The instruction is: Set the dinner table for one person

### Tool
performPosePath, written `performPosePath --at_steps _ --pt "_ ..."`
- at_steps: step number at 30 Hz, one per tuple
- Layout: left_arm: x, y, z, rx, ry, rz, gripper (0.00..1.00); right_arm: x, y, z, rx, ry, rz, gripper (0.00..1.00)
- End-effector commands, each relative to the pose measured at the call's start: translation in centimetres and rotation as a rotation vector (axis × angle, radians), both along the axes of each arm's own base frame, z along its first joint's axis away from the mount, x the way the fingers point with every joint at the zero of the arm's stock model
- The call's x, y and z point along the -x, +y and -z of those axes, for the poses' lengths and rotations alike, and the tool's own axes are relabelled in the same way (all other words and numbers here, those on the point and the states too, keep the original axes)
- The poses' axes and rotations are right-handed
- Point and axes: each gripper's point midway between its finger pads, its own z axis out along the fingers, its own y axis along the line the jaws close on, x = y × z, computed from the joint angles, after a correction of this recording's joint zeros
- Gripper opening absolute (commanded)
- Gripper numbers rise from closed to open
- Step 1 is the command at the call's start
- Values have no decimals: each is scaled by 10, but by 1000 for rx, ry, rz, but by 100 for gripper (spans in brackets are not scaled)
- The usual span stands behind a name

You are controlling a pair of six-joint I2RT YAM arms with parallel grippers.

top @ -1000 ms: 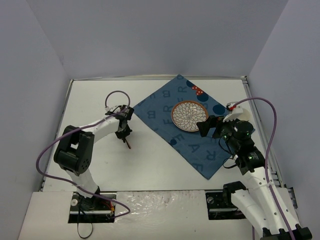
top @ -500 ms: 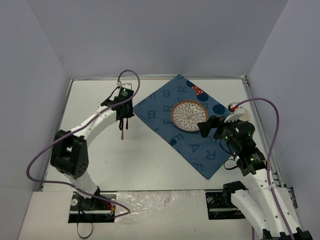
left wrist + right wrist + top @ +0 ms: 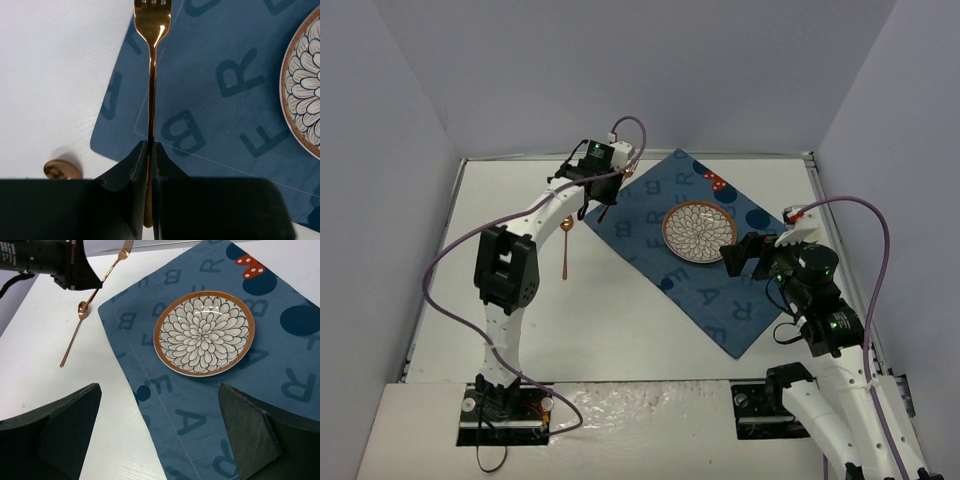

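Fork (image 3: 152,75) clamped in our left hand (image 3: 150,150), over mat (image 3: 210,115) edge.
Right hand (image 3: 159,400) apart; spoon (image 3: 72,337) on open counter (image 3: 40,340) beside.

I'm looking at 3 plain pale lilac-grey walls: the far wall (image 3: 640,70) beyond the left claw (image 3: 151,146), the left-hand wall (image 3: 380,200) out past its outer side, the right-hand wall (image 3: 900,130) outside the right claw (image 3: 159,390). Beneath both claws lies the white dinner table (image 3: 520,330), metal edge strips (image 3: 510,157) along its rim. Light is soft, shadows faint.
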Motion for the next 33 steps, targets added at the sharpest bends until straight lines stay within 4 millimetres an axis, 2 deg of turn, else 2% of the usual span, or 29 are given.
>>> performPosePath --at_steps 1,3,9,19,33 --pt "-11 -30 -22 7 -66 197 0 -1 -2 -28 1 -73 12 100" --pt "-22 -37 -29 2 -95 223 0 0 -3 -26 -1 -62 16 100" --pt "-39 -48 -21 -6 -105 269 0 -1 -3 -18 -4 -34 22 100" --pt "-51 -69 -1 70 -86 272 0 -8 -1 -7 1 11 25 100" --pt "-64 -71 30 52 -65 245 0 -12 -3 2 14 33 38 100"
